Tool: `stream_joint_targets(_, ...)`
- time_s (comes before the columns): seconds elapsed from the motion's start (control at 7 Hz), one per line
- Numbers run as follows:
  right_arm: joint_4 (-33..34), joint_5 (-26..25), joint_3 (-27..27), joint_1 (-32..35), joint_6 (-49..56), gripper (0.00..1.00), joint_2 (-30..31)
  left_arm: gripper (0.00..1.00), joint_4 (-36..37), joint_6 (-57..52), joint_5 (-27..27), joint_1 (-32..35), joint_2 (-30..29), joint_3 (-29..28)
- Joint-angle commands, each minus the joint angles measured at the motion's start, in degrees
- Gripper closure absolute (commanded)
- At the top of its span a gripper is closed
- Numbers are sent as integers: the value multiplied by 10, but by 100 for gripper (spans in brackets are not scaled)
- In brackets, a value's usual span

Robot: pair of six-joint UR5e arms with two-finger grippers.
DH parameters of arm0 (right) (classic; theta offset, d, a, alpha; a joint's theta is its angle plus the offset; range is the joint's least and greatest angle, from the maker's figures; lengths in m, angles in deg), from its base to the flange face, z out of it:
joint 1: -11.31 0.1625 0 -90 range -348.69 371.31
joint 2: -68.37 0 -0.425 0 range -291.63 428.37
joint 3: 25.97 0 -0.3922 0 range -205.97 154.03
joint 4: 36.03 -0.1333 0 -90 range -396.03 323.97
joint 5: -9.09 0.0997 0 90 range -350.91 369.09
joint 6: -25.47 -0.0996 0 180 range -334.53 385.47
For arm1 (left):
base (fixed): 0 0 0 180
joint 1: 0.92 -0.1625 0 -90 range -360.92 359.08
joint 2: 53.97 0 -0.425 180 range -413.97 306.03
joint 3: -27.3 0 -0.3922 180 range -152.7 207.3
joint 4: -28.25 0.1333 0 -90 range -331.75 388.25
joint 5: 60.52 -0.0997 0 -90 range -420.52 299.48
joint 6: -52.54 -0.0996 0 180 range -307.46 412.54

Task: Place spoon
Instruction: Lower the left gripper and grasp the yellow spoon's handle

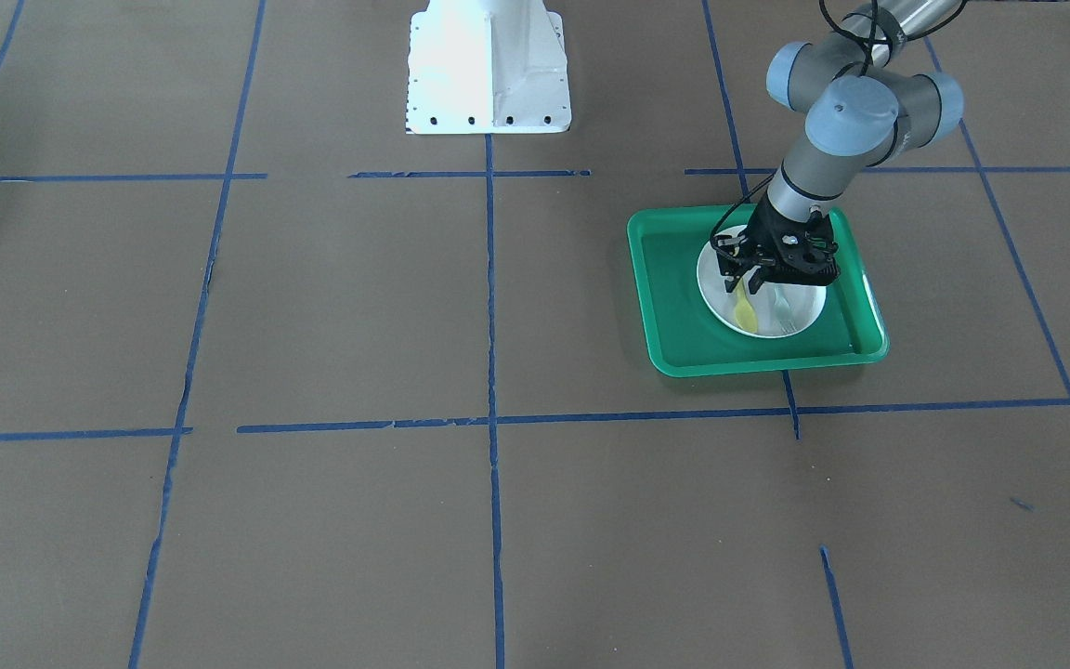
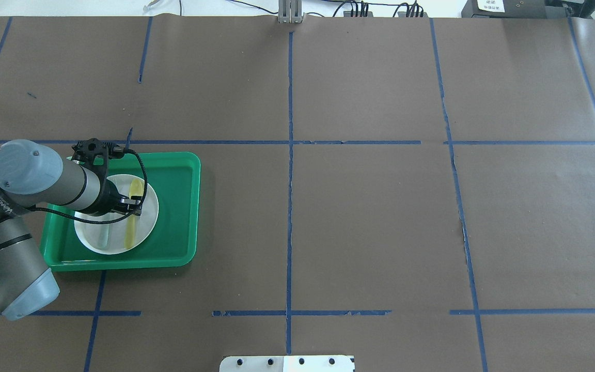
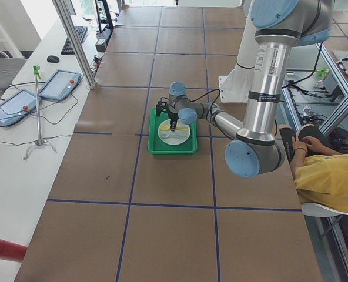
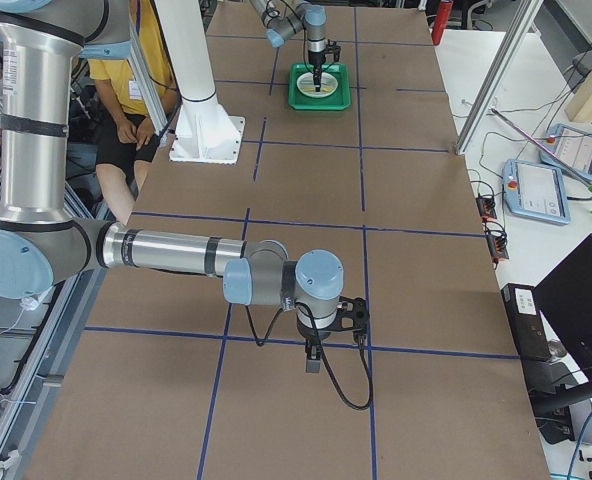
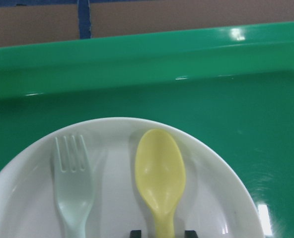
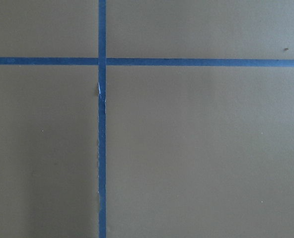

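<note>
The spoon (image 5: 160,173) lies on the plate (image 5: 28,203) beside the fork (image 5: 73,183); the left end effector (image 5: 162,232), slightly open astride its handle, holding nothing, is about to close on it.

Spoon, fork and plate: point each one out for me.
spoon (image 5: 160,173), left wrist view, on its bowl.
fork (image 5: 73,193), left wrist view, just below the tines.
plate (image 5: 211,198), left wrist view, bare patch right of the spoon.

The table (image 2: 370,222) was covered with brown paper and divided by blue tape lines — on it lay a green tray (image 2: 179,217), toward the robot's left, and the white robot base (image 1: 489,74).
</note>
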Motion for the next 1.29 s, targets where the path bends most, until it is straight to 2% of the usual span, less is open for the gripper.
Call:
stream_joint_targets(0.0, 0, 0, 0, 0, 0, 0, 0, 70, 0, 2, 2, 0, -3, -4)
stream_joint_targets(0.14, 0, 0, 0, 0, 0, 0, 0, 91, 0, 2, 3, 0, -2, -2)
stream_joint_targets(0.29, 0, 0, 0, 0, 0, 0, 0, 100, 1, 2, 3, 2, 0, 5)
stream_joint_targets(0.57, 0, 0, 0, 0, 0, 0, 0, 100, 4, 2, 3, 12, 11, 29)
stream_joint_targets(0.86, 0, 0, 0, 0, 0, 0, 0, 100, 100, 11, 3, 13, -26, 67)
stream_joint_targets(1.14, 0, 0, 0, 0, 0, 0, 0, 100, 105, 71, 2, 4, -83, 24)
